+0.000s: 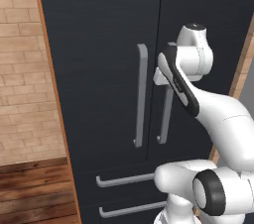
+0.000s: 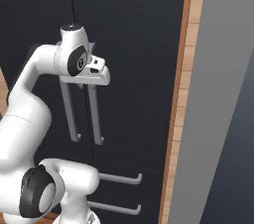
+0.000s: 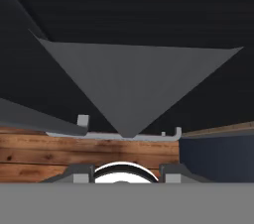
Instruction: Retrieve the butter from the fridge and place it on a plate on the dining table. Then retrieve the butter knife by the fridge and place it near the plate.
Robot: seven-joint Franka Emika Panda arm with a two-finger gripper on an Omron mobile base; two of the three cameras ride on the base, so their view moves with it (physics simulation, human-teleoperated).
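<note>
Gripper (image 3: 126,171) at the upper end of the right door handle (image 1: 164,119) of the fridge (image 1: 99,44), pointing down toward the floor, alongside the door. Fingertips (image 3: 82,171) stand apart, partway in. Hand view: the grey bar runs as a wedge down toward the gap between them. Cannot tell whether the pads pinch the bar or just flank it.

Key relation: handle beside the gripper, touching or very nearly so. Its long axis is vertical and the fingers sit across it. The seam between the two doors lies just left of this bar, with the left handle (image 1: 141,94) just beyond the seam. So the right door likely hinges on its far right edge, and the pull should come back toward the base and sweep right.

Both doors look shut, seam tight. Butter presumably inside, behind them.

Materials:
- Fridge: matte black, flat panels, no gloss.
- Handles: grey, squared bars on short standoffs at each end; hard and smooth, could slip under a loose grip.
- Drawer handles (image 1: 124,179): same grey, horizontal, below.
- Brick wall (image 1: 25,69): tan, left of the fridge.
- Floor (image 1: 34,188): dark wood planks.
</note>
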